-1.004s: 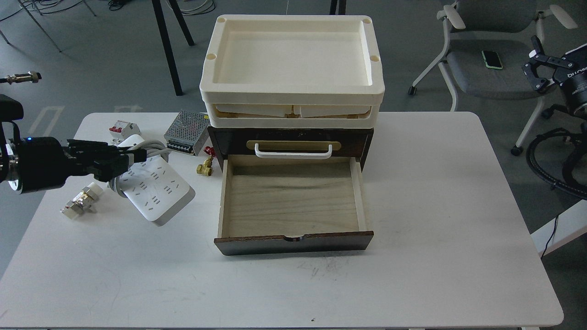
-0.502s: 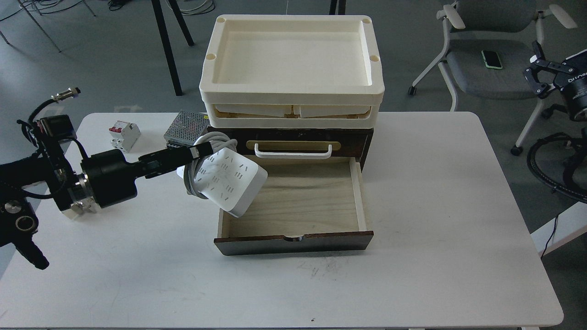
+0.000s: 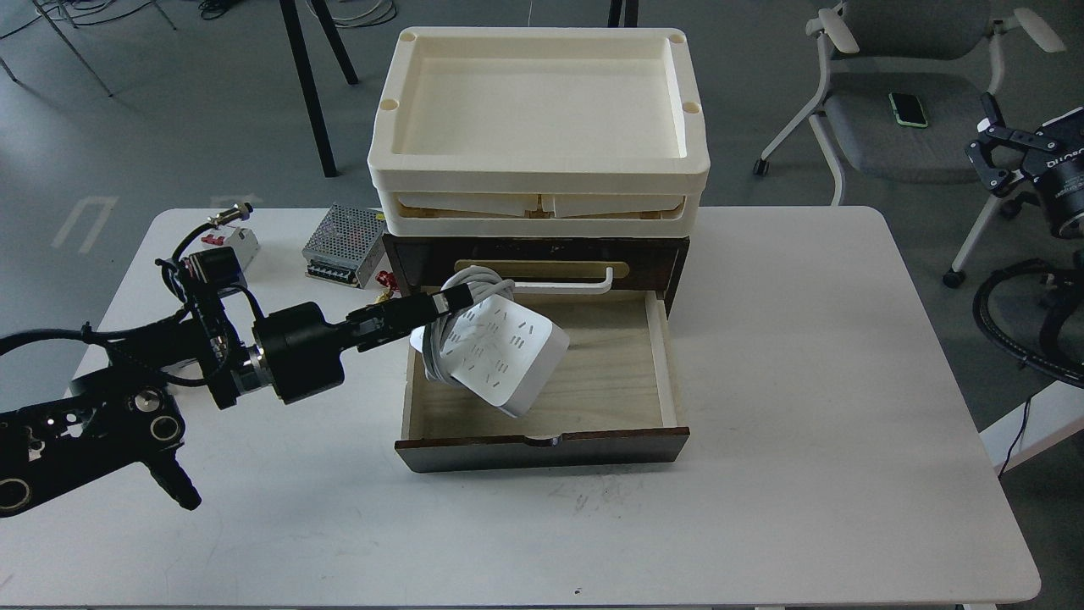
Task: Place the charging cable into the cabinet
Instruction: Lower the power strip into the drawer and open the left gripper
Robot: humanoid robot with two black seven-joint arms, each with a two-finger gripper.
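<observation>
The charging cable [image 3: 500,352] is a white power strip with its cord coiled round the middle. My left gripper [image 3: 449,303] is shut on its coiled cord and holds it tilted in the air over the left half of the open drawer [image 3: 593,381]. The cabinet [image 3: 660,258] is a dark brown drawer unit in the middle of the table, its lower drawer pulled out and showing pale wood. Its white bar handle [image 3: 593,284] is partly hidden by the strip. My right gripper [image 3: 992,157] hangs open off the table at the far right.
Cream trays [image 3: 542,110] are stacked on the cabinet. A silver perforated box [image 3: 343,246], a white circuit breaker [image 3: 246,241] and small brass fittings [image 3: 381,292] lie on the white table [image 3: 804,381] left of the cabinet. A grey chair [image 3: 898,110] stands behind on the right.
My left gripper lifted the charging cable off the table at the left and carried it rightward to above the open drawer. The right gripper has barely moved.
</observation>
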